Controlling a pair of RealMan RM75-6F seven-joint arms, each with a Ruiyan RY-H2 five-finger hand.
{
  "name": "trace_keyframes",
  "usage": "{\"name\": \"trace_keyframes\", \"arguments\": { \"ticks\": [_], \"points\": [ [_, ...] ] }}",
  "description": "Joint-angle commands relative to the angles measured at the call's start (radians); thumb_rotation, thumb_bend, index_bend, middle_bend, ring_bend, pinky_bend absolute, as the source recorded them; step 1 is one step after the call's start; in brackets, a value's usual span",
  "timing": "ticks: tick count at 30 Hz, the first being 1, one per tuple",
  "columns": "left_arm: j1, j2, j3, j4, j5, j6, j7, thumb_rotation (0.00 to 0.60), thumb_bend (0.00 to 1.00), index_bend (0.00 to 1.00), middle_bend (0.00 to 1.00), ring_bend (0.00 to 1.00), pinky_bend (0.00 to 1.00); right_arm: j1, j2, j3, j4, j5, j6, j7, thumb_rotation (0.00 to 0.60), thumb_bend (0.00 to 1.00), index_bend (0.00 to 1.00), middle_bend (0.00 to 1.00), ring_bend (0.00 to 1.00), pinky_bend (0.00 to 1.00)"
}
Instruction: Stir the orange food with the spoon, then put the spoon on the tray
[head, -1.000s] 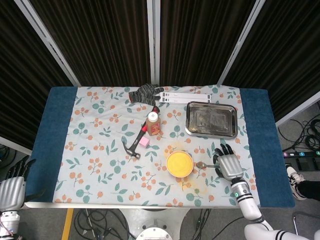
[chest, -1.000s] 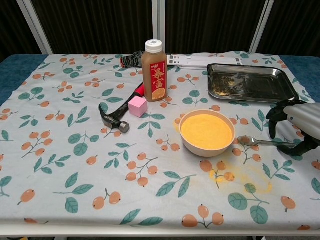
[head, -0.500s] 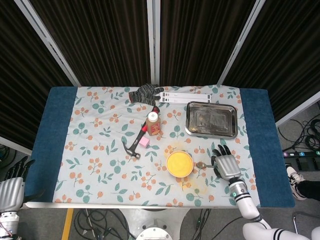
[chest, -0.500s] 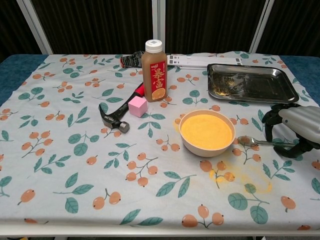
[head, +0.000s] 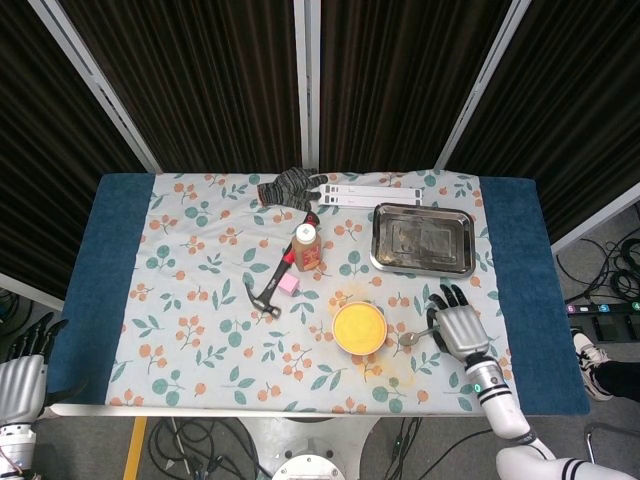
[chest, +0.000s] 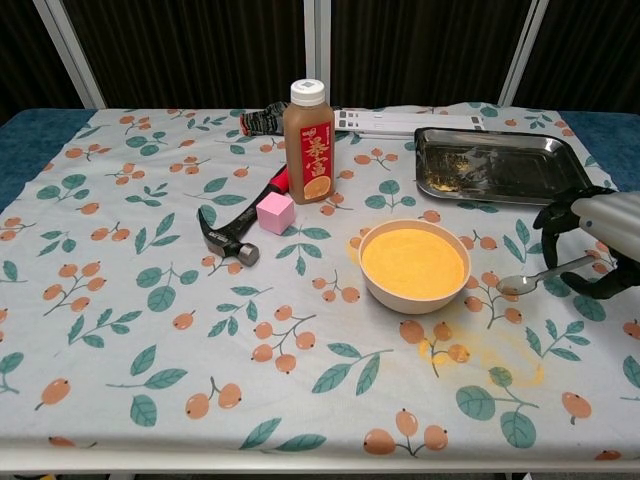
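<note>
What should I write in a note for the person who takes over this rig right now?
Right hand holds the spoon by its handle, with its head beside the bowl, to the right of it.
Left hand is off the table's left edge, holding nothing.
Orange food fills the bowl; the spoon is not in it yet.
Tray sits behind the bowl to the right.
Left: dip in and stir, then lay the spoon on the tray.
</note>
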Motion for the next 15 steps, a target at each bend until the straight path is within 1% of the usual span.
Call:
{"name": "trace_keyframes", "arguments": {
  "ticks": [1,4,7,10,15],
  "points": [
    [-0.001,0.0,0.0,-0.001,0.001,-0.001,0.002,0.6,0.06,0.19,0.14,0.11,0.15,0.008,0.119,0.005,-0.128,-0.04,0.019,0.0,0.6,0.38,0.56,0.2,0.0,0.0],
    [-0.002,-0.002,-0.002,-0.003,0.002,0.0,0.004,0.6,0.06,0.19,0.14,0.11,0.15,0.025,0.172,0.018,-0.205,-0.058,0.02,-0.013,0.6,0.38,0.56,0.2,0.0,0.0],
    [-0.002,-0.003,-0.002,-0.005,0.005,0.002,0.005,0.6,0.06,0.19,0.14,0.11,0.15,0.067,0.176,0.042,-0.242,-0.046,-0.012,-0.04,0.6,0.38,0.56,0.2,0.0,0.0],
    [0.0,-0.004,0.0,-0.003,0.007,0.005,0.003,0.6,0.06,0.19,0.14,0.11,0.15,0.124,0.135,0.07,-0.233,-0.005,-0.062,-0.085,0.6,0.38,0.57,0.2,0.0,0.0],
    [0.009,-0.003,0.001,0.006,-0.002,0.006,-0.008,0.6,0.06,0.19,0.14,0.11,0.15,0.214,0.023,0.097,-0.159,0.09,-0.122,-0.188,0.6,0.38,0.57,0.2,0.0,0.0]
  ]
}}
